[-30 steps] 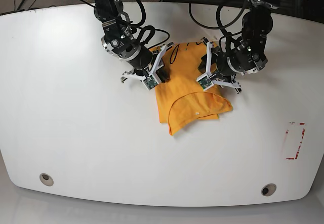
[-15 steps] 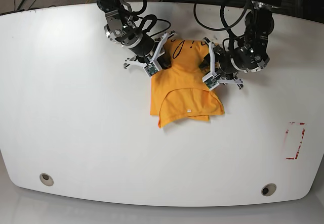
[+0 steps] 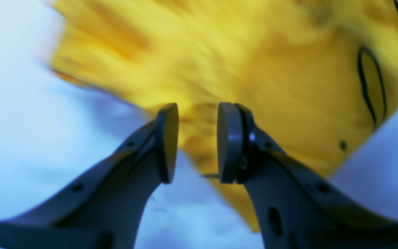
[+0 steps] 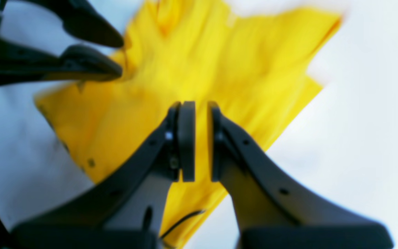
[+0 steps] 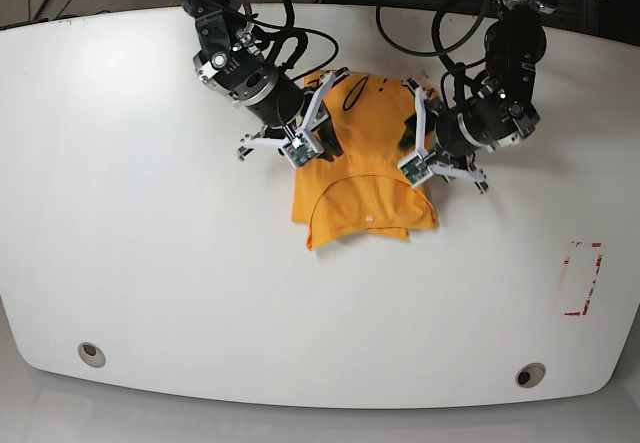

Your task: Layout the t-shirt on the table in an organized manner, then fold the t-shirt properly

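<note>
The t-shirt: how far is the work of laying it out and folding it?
Done: the t-shirt lies fairly flat on the table, folded into a rough rectangle. In hand: the left tool and the right tool are at its two far edges; whether either grips cloth is unclear. Left: straightening it, then any folds that remain.

One t-shirt [image 5: 364,168], two end effectors, two grommet holes.

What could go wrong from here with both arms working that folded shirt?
The t-shirt lies fairly flat and folded over, so pulling may set creases rather than straighten it. The left gripper shows a gap over the cloth's edge; whether it holds is unclear, so the fabric could slip. The right gripper sits close beside it; the arms might collide.
</note>
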`<state>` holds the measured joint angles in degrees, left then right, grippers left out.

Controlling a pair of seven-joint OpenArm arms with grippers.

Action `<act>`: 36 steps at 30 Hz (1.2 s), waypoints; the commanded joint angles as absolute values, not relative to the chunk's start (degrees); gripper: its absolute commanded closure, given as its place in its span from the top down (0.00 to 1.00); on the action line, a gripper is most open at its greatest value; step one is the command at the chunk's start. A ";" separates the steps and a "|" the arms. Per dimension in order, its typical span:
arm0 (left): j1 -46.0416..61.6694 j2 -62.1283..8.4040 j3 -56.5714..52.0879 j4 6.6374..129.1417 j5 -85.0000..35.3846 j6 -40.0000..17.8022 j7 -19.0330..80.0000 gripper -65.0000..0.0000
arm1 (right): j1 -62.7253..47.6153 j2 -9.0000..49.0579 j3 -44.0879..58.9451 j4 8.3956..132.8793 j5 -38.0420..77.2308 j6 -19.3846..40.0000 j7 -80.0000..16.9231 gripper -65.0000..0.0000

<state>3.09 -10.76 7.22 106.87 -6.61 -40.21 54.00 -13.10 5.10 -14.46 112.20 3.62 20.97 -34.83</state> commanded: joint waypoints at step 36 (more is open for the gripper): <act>2.24 0.40 21.93 78.99 9.10 -15.16 11.65 0.25 | -12.97 8.48 21.41 115.65 4.53 29.41 -33.98 0.08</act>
<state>2.24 2.20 22.26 78.94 8.38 -15.73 12.88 -13.37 7.94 20.99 114.39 4.23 28.99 -35.20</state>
